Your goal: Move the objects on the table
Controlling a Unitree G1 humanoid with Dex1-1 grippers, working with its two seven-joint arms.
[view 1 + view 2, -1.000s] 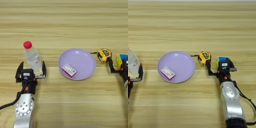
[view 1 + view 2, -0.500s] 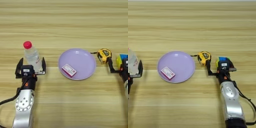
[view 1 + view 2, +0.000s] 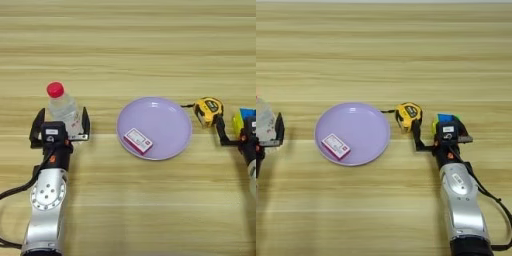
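Observation:
The clear bottle (image 3: pixel 62 106) with a red cap stands upright at the left of the table (image 3: pixel 130 45). My left gripper (image 3: pixel 60 121) is open, with one black finger on each side of the bottle's lower body. The small red-and-white box (image 3: pixel 138 141) lies flat in a purple plate (image 3: pixel 170 116) at the centre. At the right, the multicoloured puzzle cube (image 3: pixel 446 120) sits between the spread fingers of my right gripper (image 3: pixel 439 129), which is open. The right gripper's left finger (image 3: pixel 417 137) reaches close to a yellow tape measure.
The yellow tape measure (image 3: pixel 408 114) lies between the plate and the cube, its black strap poking out toward the plate. Bare wooden planks stretch across the far half of the table.
My left gripper has slid a little further from me, so its fingers now flank the bottle higher up. The bottle, plate, box, cube and right arm have stayed put.

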